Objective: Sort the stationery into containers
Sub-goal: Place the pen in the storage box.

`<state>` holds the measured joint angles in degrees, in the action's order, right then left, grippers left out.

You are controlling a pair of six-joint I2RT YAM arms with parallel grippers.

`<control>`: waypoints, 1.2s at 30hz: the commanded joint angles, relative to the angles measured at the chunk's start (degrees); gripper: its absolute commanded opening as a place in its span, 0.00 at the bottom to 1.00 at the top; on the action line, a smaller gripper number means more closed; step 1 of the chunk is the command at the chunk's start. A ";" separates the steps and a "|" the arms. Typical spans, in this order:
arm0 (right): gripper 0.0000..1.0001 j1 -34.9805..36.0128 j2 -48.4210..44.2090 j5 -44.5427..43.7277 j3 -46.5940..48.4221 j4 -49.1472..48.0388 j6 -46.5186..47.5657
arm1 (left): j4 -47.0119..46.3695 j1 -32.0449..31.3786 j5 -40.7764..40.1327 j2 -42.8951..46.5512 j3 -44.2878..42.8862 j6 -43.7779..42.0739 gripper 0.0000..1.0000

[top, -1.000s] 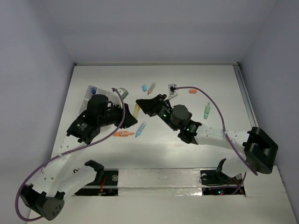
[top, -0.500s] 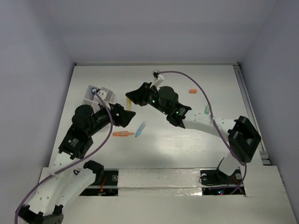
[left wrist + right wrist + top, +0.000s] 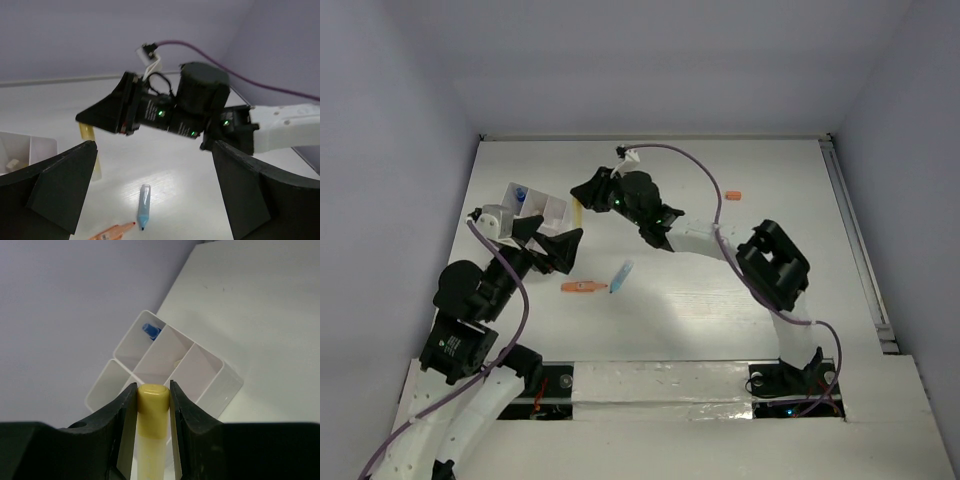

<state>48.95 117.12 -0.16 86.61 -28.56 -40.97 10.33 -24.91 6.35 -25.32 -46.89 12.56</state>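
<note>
Since a second ago the left hand [image 3: 552,242] has moved left in the overhead view and sprung wide open, with nothing between its fingers. Meanwhile the right hand [image 3: 580,191] has swung from the middle of the desk [image 3: 790,180] toward the upper left. It now sits just right of the box, clenched on the yellow pen [image 3: 151,415].

From the right wrist the pen's rounded end points up the frame at the box, whose compartments lie just beyond it. A blue-capped thing [image 3: 150,331] sits in the farthest one.

Below the box, an orange pen [image 3: 582,287] and a blue pen [image 3: 621,276] lie near each other on the desk, close under the left hand's open fingers. A small orange piece [image 3: 733,196] lies well apart, toward the right of the frame.
</note>
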 commanded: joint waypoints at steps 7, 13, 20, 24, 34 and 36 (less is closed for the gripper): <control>0.00 6.07 14.61 -4.05 20.61 -0.28 8.80 | -9.89 2.05 -3.54 0.80 3.12 -0.70 0.99; 0.00 7.12 19.28 -4.93 24.49 -0.80 9.50 | -9.71 2.67 -2.83 2.12 4.18 -0.69 0.99; 0.09 7.65 20.17 -4.94 22.12 -4.22 9.95 | -9.80 2.67 -2.13 1.94 4.27 -0.69 0.99; 0.42 7.65 18.32 -4.32 20.09 -4.58 10.12 | -9.80 2.67 -1.95 1.77 4.27 -0.69 0.99; 0.59 7.04 8.84 -6.16 12.99 -2.47 12.67 | -9.54 3.20 -2.31 1.50 4.44 -0.78 0.99; 0.57 5.90 4.01 -6.52 7.30 -2.65 12.50 | -9.45 3.20 -2.48 1.68 4.53 -0.87 0.99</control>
<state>56.03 130.34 -4.75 98.63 -28.10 -30.11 3.86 -22.00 3.42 -23.81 -42.65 12.25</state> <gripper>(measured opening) 0.578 0.990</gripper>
